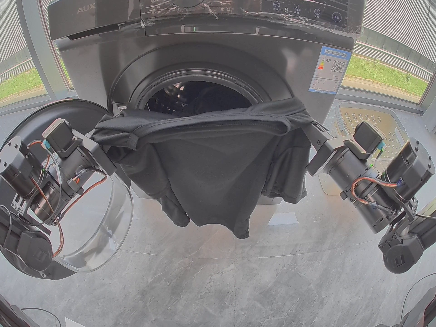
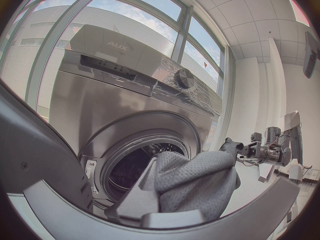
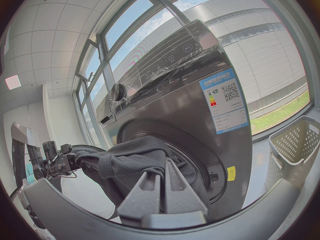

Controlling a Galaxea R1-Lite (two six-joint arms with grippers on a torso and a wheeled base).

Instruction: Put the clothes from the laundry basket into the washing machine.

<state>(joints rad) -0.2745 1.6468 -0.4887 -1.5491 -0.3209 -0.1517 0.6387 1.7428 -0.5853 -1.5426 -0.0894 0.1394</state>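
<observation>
A dark grey T-shirt [image 1: 209,160] hangs stretched between my two grippers, in front of the open round mouth of the washing machine [image 1: 200,94]. My left gripper [image 1: 106,135] is shut on the shirt's left end. At the shirt's right end, my right gripper [image 1: 311,130] is shut on the cloth. The shirt's body droops below the opening toward the floor. In the left wrist view the mesh cloth [image 2: 196,180] is bunched between the fingers, with the drum [image 2: 140,165] behind. In the right wrist view the cloth [image 3: 140,157] is pinched by the closed fingers [image 3: 176,187].
The washer door [image 1: 86,214] stands swung open at the left, under my left arm. A beige laundry basket [image 1: 377,121] sits on the floor right of the machine, also seen in the right wrist view as the basket [image 3: 293,144]. Grey tiled floor lies in front.
</observation>
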